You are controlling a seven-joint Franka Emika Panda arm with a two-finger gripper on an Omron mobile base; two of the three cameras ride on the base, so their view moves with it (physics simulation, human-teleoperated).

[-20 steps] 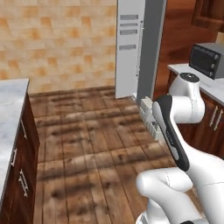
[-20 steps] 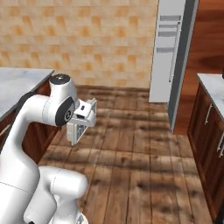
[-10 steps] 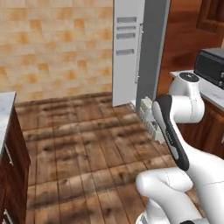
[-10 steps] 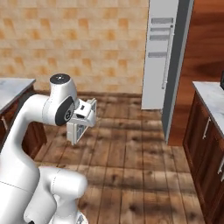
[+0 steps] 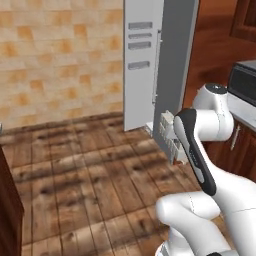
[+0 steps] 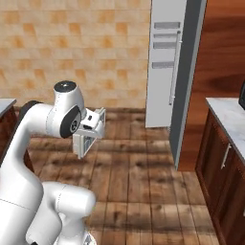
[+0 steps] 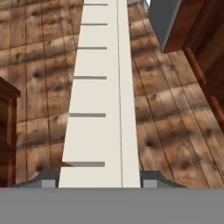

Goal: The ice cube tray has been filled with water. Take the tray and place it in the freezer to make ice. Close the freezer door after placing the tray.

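Freezer door (image 5: 142, 65) nearer; claw (image 6: 85, 143) clamps ice cube tray (image 7: 98, 100).

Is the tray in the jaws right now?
Yes, the hand view shows the tray running out from between the two finger tips of the gripper, held above the wood floor.

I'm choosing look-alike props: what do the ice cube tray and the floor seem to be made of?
Ice cube tray: probably matte plastic, since it is plain off-white, without shine, and has thin straight cell walls. Floor: wood planks with a soft sheen; brown boards show knots, grain and seams, though it could be laminate.
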